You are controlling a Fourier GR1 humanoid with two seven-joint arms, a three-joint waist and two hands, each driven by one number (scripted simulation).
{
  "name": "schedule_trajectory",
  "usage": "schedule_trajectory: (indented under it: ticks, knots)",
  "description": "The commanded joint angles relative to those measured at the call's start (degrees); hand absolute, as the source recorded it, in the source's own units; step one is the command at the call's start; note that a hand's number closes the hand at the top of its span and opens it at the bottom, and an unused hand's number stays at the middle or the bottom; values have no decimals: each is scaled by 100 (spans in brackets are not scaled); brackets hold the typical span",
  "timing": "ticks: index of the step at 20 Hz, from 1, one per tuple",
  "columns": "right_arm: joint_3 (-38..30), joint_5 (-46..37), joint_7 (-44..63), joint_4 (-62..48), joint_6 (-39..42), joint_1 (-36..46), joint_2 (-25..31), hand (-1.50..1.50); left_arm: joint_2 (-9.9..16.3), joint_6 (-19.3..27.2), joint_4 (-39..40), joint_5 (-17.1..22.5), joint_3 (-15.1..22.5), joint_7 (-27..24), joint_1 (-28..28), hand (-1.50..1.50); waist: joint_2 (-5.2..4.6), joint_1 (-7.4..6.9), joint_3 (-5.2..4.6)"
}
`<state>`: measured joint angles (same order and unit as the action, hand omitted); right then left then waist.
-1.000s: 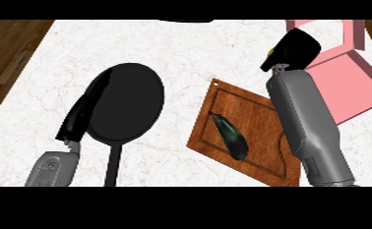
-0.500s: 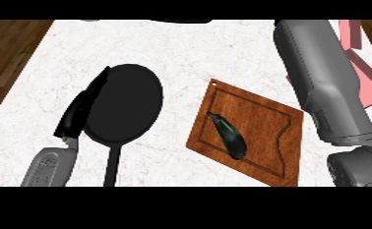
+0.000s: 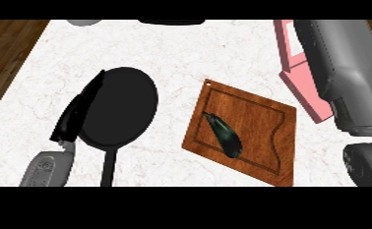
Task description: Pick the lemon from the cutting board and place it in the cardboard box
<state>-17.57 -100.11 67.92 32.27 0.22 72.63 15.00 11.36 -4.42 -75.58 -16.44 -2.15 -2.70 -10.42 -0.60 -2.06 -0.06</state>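
grey forearms (image 3: 338, 71), black robot hand (image 3: 76, 112)

**Dark vegetable on the board, pink box at the right edge**

On the wooden cutting board (image 3: 254, 125), set cornerwise on the counter, lies a dark, long, eggplant-like vegetable (image 3: 224, 135), no yellow lemon in sight. It lies slantwise on the board's left half, thin stem end up-left. The box (image 3: 299, 75) is pink, well right of it, partly hidden.
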Motion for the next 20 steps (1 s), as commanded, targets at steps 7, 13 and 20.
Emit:
schedule_trajectory:
  ticks: [7,13,20]
  knots:
    - [-648,44,623,50,4,-679,476,150,6,112,-62,-25,-72,-196,364,0,56,174,6]
    - [-1679,883,507,179,-155,-1066,302,150,35,-6,-215,60,-92,-57,351,0,64,166,13]
    - [-1898,1552,-1030,580,-1209,-1668,308,-150,87,-21,134,54,-213,-64,19,0,41,187,8]
